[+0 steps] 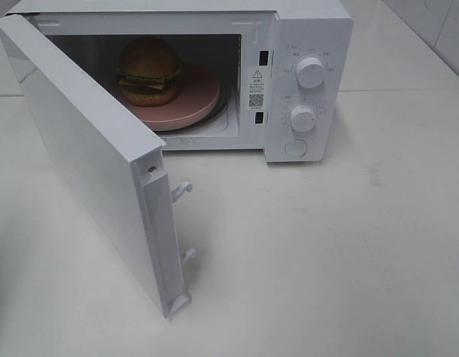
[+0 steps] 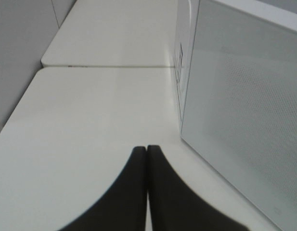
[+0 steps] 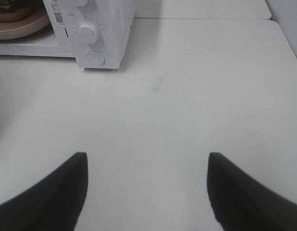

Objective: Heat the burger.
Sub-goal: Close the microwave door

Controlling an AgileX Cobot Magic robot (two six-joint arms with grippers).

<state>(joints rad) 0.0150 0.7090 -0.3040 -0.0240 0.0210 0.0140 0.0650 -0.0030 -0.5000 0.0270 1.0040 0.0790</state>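
The burger [image 1: 149, 71] sat on a pink plate [image 1: 198, 100] inside the microwave [image 1: 307, 33], toward the left of the cavity. Its domed bun was on top, with lettuce and a dark patty showing at the edge. The plate filled most of the cavity floor. The microwave stood at the far side of the white table [image 1: 326, 245].

The door [image 1: 88, 163] hung open. It was hinged at the left and swung out toward the near side, and two white latch hooks [image 1: 182, 190] stuck out from its free edge. On the panel to the right of the cavity were two round knobs, an upper one [image 1: 311, 72] and a lower one [image 1: 303, 118], with a round button [image 1: 296, 147] beneath them.

The left gripper [image 2: 147, 150] had its two dark fingers pressed flat together with nothing between them. It hung over bare table to the left of the door, whose dotted outer face stood just beside it without touching.

The right gripper [image 3: 147, 156] had its fingers spread wide and held nothing. It hung over the open table, near and to the right of the microwave and well apart from it. A sliver of burger and plate showed at the far left corner of its view.
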